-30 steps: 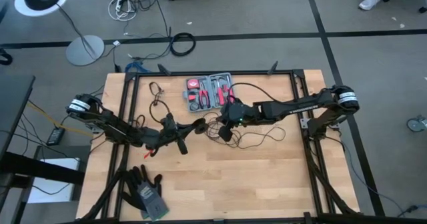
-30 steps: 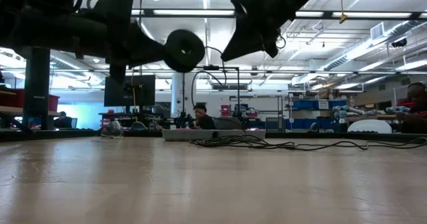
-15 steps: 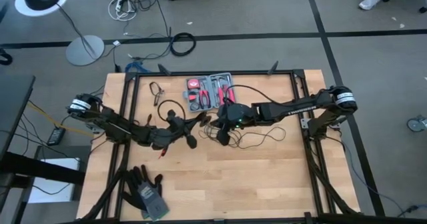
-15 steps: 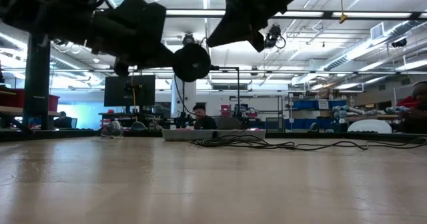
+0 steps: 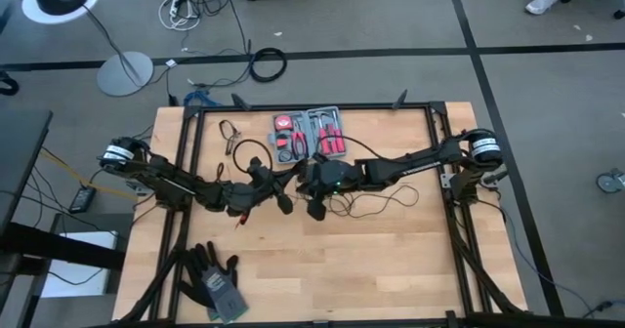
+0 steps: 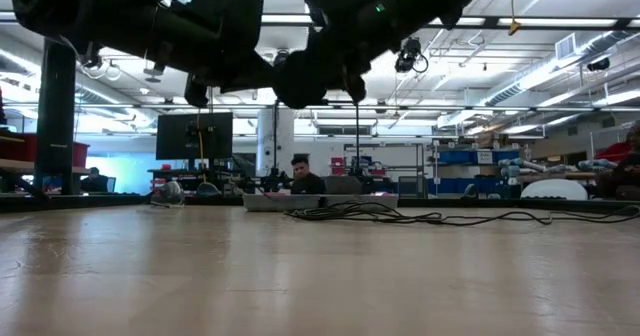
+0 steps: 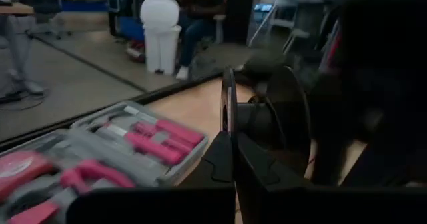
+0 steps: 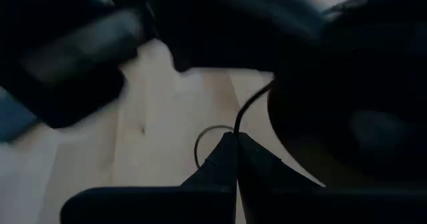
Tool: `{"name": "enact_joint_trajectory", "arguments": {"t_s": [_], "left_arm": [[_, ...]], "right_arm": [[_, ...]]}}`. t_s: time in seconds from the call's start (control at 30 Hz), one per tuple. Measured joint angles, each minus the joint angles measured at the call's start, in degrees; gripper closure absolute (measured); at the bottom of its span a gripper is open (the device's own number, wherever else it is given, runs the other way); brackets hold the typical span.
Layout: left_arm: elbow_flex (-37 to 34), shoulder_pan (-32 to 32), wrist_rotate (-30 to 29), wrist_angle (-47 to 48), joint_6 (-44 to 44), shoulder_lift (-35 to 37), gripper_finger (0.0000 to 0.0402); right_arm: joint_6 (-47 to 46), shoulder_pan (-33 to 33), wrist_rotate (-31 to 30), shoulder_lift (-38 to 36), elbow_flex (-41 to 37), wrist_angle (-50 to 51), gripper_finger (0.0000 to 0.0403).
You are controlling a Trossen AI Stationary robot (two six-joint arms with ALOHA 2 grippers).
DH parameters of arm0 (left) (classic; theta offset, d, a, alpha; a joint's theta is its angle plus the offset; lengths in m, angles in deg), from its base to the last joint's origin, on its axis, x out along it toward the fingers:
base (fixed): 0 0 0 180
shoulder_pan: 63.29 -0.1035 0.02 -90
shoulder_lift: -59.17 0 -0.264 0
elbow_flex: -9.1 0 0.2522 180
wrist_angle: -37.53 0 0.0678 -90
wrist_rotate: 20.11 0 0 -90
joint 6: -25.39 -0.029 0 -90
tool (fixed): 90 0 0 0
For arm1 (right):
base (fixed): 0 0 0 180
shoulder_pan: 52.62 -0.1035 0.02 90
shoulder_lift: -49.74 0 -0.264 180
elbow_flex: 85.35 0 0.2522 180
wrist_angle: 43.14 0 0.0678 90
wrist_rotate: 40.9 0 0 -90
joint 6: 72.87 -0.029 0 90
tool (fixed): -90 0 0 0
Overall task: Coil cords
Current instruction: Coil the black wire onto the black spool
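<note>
While both arms meet over the middle of the surface [image 5: 322, 269], here's the call, left to right.

Left pincer [image 5: 285, 184]: clenched, fingers pinched on the round black disc [image 7: 280, 121] at the wire's end, held up off the wood.

Cord [image 5: 376, 203]: thin black wire, loose loops on the surface beside the red tool kit [image 5: 308, 135], one strand rising toward the disc.

Right pincer [image 5: 311, 184]: clenched too, just beside the left one; the wire [image 8: 248, 107] runs right past its tips, though a grip on it I cannot confirm.

Doing it well: I'd say keep the disc steady as an anchor, lay even turns, and mind slack snagging the kit.
</note>
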Motion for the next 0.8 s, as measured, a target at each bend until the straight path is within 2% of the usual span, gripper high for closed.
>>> {"name": "enact_joint_trajectory", "arguments": {"t_s": [0.27, 0.47, 0.63, 0.8], "left_arm": [[-1.04, 0.50, 0.01, -8.03, -2.94, 0.00, 0.0401], [-7.08, 1.28, 0.02, -18.87, -2.91, 0.02, 0.0401], [-11.33, 2.63, -0.01, -24.92, -1.62, 0.00, 0.0401], [-13.49, 3.46, -0.33, -30.29, -3.68, 0.02, 0.0401]], "right_arm": [[-3.21, -1.17, -1.67, 0.33, -0.29, 10.03, 0.0377], [-5.30, -5.64, -11.72, 0.20, -6.15, 7.92, 0.0382], [-9.23, -8.88, -16.15, 0.04, -14.12, -3.72, 0.0388], [-11.29, -11.08, -17.71, 0.12, -24.01, -25.51, 0.0390]]}}
